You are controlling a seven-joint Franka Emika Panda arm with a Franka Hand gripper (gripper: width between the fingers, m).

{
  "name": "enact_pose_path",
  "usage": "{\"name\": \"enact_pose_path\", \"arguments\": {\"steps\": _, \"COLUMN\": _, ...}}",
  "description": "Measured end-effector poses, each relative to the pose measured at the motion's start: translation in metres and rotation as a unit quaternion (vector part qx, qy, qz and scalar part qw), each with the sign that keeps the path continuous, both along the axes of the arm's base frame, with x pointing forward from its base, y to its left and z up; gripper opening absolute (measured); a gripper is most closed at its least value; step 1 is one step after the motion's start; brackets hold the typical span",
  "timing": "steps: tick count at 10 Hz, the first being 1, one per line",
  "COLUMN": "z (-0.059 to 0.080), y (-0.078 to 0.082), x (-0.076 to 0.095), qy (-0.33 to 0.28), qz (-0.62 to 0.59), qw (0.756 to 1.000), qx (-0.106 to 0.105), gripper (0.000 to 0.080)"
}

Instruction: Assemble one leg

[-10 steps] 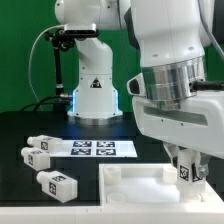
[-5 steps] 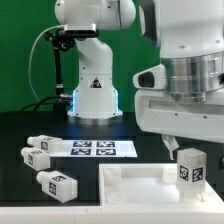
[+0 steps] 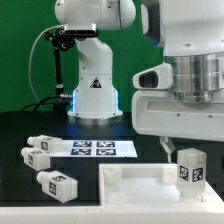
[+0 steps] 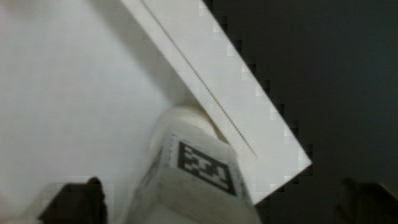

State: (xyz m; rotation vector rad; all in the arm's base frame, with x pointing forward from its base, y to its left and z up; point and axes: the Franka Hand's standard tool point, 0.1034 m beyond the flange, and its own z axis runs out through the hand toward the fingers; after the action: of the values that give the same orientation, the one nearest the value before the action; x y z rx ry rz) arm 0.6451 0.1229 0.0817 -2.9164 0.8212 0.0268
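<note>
One leg (image 3: 190, 166), a white square post with a tag on its side, stands upright at the corner of the large white panel (image 3: 130, 181) on the exterior view's right. My gripper (image 3: 191, 145) hovers just above it, open and empty. One finger (image 3: 166, 146) shows beside the leg's top. In the wrist view the leg (image 4: 192, 168) stands between my dark fingertips (image 4: 75, 203), apart from both, but nearer the left one, with the panel (image 4: 80, 90) beneath.
Three more legs lie on the black table at the exterior view's left (image 3: 40, 143), (image 3: 34, 158), (image 3: 55, 184). The marker board (image 3: 95, 148) lies to the right of the back two. The robot base (image 3: 95, 95) stands at the back.
The gripper has let go of the leg and risen above it. The leg stays upright on the panel corner.
</note>
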Motion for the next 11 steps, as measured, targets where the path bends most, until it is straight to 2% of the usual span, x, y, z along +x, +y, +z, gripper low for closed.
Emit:
{"name": "enact_pose_path", "arguments": {"steps": 5, "z": -0.0008, "y": -0.0015, "x": -0.003, "qy": 0.011, "qz": 0.004, "qw": 1.0, "qx": 0.002, "gripper": 0.0649}}
{"name": "enact_pose_path", "arguments": {"steps": 8, "z": -0.0001, "y": -0.0024, "x": 0.0004, "qy": -0.011, "qz": 0.134, "qw": 0.991, "qx": -0.007, "gripper": 0.0649}}
{"name": "enact_pose_path", "arguments": {"steps": 11, "z": -0.0001, "y": -0.002, "x": 0.002, "qy": -0.021, "qz": 0.17, "qw": 0.985, "qx": -0.009, "gripper": 0.0649}}
